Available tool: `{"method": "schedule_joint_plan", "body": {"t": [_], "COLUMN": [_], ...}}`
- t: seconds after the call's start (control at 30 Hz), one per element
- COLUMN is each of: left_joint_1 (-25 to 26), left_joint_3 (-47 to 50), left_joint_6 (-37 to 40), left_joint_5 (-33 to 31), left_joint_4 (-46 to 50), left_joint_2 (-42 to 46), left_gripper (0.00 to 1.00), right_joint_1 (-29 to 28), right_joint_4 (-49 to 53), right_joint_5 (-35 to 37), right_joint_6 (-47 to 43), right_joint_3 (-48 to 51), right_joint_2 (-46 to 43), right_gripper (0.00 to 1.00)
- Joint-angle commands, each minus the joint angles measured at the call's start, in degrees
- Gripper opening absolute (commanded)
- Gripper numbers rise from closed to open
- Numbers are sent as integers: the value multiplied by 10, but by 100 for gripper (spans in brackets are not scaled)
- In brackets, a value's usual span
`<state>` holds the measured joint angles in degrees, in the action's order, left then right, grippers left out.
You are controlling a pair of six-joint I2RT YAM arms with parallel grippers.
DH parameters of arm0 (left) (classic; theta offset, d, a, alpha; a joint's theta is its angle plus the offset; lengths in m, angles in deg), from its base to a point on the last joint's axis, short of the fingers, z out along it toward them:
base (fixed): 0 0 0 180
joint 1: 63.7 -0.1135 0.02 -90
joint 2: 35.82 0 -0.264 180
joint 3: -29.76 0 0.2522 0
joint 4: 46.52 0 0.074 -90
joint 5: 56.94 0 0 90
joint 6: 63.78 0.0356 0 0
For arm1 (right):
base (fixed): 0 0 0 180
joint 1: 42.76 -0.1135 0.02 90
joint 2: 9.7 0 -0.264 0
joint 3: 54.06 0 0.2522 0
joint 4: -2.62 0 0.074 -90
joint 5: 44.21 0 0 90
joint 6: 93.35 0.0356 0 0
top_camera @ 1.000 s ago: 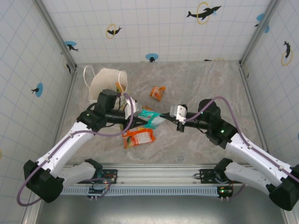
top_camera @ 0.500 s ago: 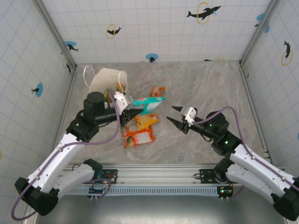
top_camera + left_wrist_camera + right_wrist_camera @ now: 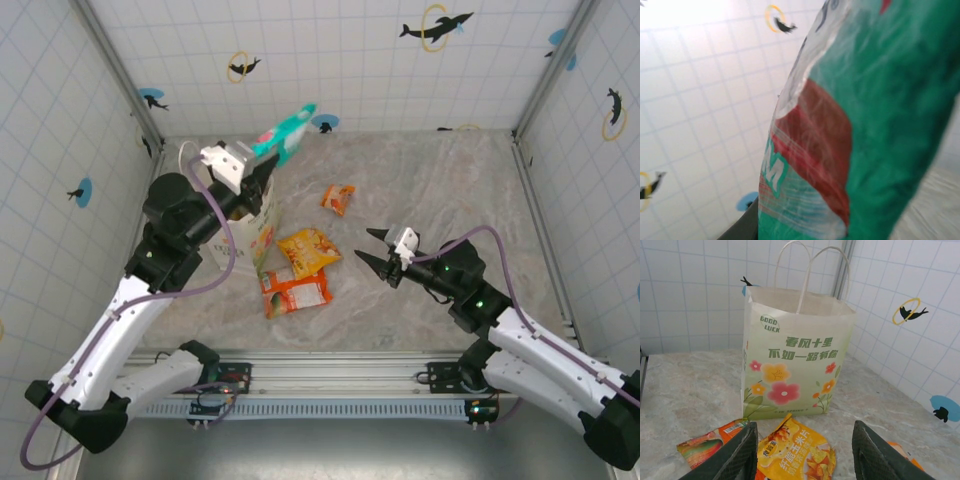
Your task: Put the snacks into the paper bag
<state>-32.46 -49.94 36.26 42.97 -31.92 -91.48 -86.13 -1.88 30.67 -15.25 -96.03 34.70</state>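
The paper bag (image 3: pixel 790 365) is seen standing upright on the table. It is white at the top and pale green below, and is printed with orange and red flowers and green lettering. Two white string handles rise from its rim. A teal packet (image 3: pixel 285 130) with a red patch is held in the air above the bag, clamped in the closed left gripper (image 3: pixel 256 157). Whether it hangs over the mouth cannot be told.

A yellow packet (image 3: pixel 308 250) lies just in front of the bag, and a red-orange packet (image 3: pixel 295 293) is touching it on the side nearer the robot's base. A small orange packet (image 3: pixel 338 198) lies apart, to the bag's right.

From above, most of the bag is hidden under the left arm. In the left wrist view the teal packet is cut off at the edges and its print is blurred.

The right gripper (image 3: pixel 378 252) is held open and empty, well to the right of the bag. Its fingers (image 3: pixel 732 455) frame the yellow packet. Bare marble table (image 3: pixel 450 180) lies open to the bag's right, and the tiled walls stand close behind and to its left.
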Motion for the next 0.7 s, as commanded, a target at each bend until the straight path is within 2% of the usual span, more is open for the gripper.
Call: {"method": "schedule_joint_plan", "body": {"t": [0.0, 0.23, 0.43, 0.67], "left_joint_1": [3, -3, -39, -45], "left_joint_3": [-49, -95, -84, -58], "left_joint_6": [4, 19, -35, -66], "left_joint_5": [-109, -252, -304, -314], "left_joint_4": [-47, -3, 53, 131], "left_joint_2": [-25, -78, -77, -78], "left_gripper": [4, 6, 8, 9], "right_joint_1": [2, 1, -1, -4], "right_joint_4": [-31, -29, -28, -22], "right_joint_5": [-6, -12, -15, -13], "right_joint_6": [6, 3, 2, 2], "right_joint_3": [8, 8, 9, 10], "right_joint_2": [3, 14, 20, 24], "right_gripper": [51, 50, 49, 48]}}
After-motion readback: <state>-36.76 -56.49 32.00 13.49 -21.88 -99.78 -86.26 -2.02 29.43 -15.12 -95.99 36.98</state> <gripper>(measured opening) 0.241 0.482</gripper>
